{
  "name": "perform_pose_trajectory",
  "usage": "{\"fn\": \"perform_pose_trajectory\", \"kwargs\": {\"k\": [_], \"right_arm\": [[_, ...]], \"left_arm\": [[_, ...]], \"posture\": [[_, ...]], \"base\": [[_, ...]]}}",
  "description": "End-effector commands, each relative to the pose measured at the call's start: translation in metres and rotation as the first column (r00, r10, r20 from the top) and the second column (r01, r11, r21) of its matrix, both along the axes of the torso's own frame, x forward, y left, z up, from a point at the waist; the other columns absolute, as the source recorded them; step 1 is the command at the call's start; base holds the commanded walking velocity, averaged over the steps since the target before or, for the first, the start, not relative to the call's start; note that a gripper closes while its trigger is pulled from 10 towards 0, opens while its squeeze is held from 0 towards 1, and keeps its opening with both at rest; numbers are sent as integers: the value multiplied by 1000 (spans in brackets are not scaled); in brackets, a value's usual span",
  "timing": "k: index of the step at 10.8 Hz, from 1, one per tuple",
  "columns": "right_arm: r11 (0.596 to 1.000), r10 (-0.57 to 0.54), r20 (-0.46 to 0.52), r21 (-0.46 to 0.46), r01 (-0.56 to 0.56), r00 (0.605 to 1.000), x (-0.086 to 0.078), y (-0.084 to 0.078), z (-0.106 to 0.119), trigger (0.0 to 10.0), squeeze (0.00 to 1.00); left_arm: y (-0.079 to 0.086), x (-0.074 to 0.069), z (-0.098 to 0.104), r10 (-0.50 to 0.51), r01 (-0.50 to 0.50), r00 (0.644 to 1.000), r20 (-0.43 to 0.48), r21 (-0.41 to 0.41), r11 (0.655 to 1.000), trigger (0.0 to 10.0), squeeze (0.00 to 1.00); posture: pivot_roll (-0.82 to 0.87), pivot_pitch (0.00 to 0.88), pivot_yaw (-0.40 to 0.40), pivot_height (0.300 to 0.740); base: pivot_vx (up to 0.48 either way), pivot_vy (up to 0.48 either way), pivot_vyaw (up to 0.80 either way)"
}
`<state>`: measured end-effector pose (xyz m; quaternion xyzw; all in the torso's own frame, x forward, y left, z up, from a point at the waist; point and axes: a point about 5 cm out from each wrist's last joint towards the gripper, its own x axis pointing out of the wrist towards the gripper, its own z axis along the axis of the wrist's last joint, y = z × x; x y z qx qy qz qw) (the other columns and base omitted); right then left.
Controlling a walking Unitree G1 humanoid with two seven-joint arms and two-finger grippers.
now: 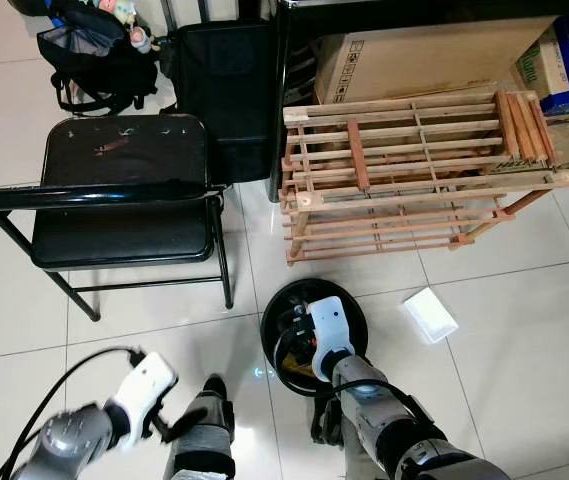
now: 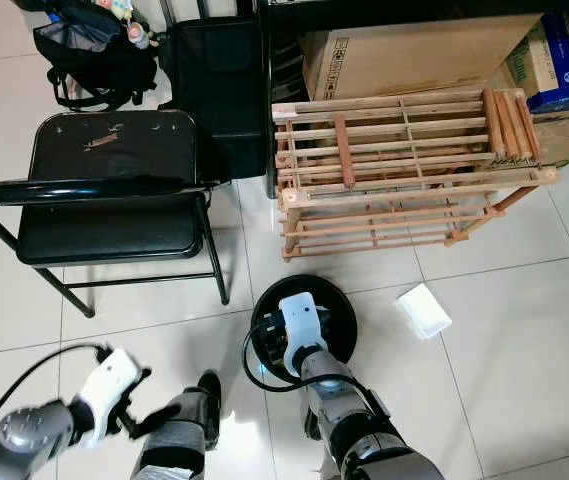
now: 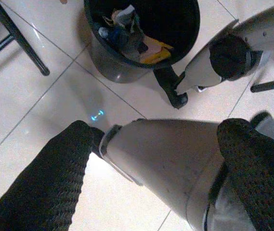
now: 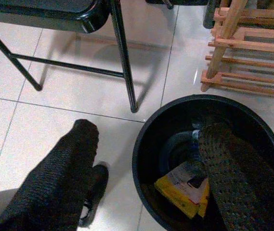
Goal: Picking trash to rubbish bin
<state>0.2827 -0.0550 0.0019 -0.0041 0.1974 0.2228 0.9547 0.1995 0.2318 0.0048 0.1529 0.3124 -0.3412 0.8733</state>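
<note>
Right tool (image 4: pixel 141 168) spread empty over black bin (image 1: pixel 349 310), wrist view reveals yellow wrapper (image 4: pixel 182 190) inside, left tool (image 3: pixel 151 159) open low.

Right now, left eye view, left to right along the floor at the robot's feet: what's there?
Left gripper → black rubbish bin with the right gripper held over it → white flat piece of trash on the tiles.
</note>
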Motion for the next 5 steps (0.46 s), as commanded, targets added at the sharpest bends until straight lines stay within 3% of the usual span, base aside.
{"fn": "perform_pose_trajectory", "kwargs": {"k": [1,3,4,5], "right_arm": [[1000,-1,-51,-12,1,999,-10,-4,-12,10000,1000],[999,-18,-10,-39,18,1000,-6,-14,-9,10000,980],[998,-31,31,-45,32,999,-2,-21,-5,10000,149],[997,-46,95,-55,52,994,4,-32,2,10000,0]], "left_arm": [[1,-15,-12,-6,7,999,-53,3,1000,10000,624],[0,-4,-5,-2,2,1000,-4,-16,1000,10000,624],[-6,5,1,-8,10,999,34,-34,999,10000,620],[-18,27,8,-5,10,997,82,-55,998,10000,525]], "posture": [[533,407,-47,740],[507,378,-52,740],[481,352,-56,740],[453,324,-61,740]], "base": [[0,0,0],[0,0,0],[0,0,0],[0,0,0]]}}
